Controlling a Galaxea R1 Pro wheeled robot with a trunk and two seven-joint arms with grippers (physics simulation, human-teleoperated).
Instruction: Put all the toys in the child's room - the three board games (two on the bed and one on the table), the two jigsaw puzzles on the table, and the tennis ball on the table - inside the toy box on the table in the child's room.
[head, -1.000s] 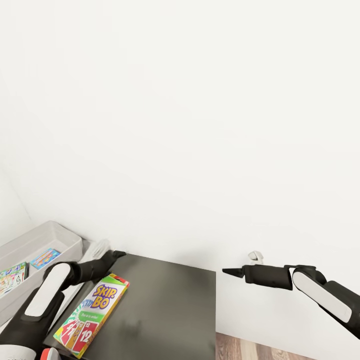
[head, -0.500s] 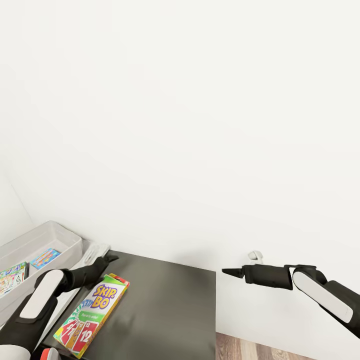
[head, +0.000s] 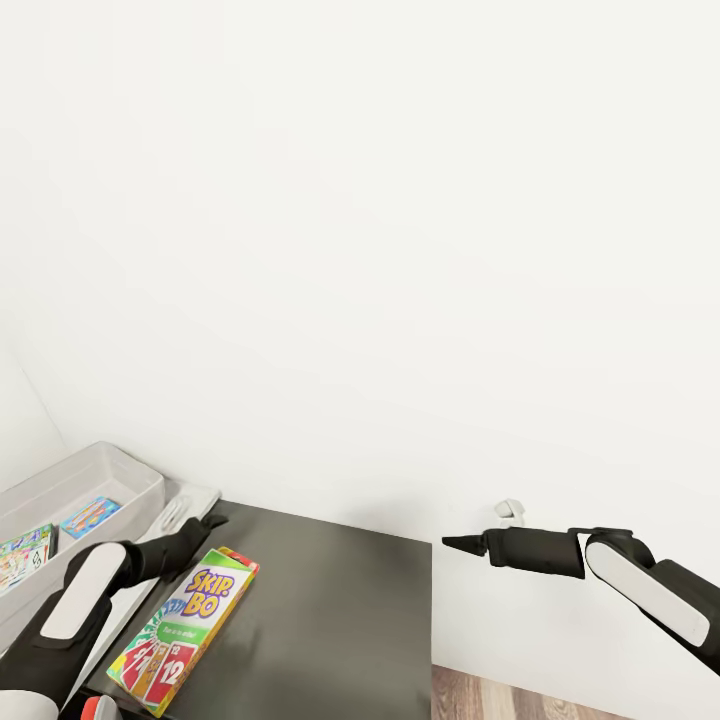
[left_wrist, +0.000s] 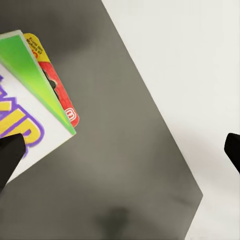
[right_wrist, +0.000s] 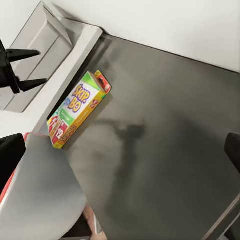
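The rainbow SKIP-BO board game (head: 185, 628) lies flat on the dark grey cabinet top (head: 340, 620), along its edge beside the table (head: 190, 498). My left gripper (head: 208, 523) hovers open just past the box's far end, holding nothing; in the left wrist view the box's corner (left_wrist: 40, 100) lies beside one fingertip (left_wrist: 10, 156). The grey toy box (head: 120, 478) stands on the table at far left, with a blue game (head: 90, 517) and a white-green one (head: 25, 555) inside. My right gripper (head: 462, 544) hangs open and empty beyond the cabinet's right edge.
A plain white wall rises close behind the cabinet and table. A small white fitting (head: 510, 512) sticks out of the wall near my right gripper. Wood-plank floor (head: 560, 695) shows below, right of the cabinet.
My left arm has sunk and drawn back a little, bringing its gripper lower toward the SKIP-BO box's far end. The right arm and the box have stayed put.
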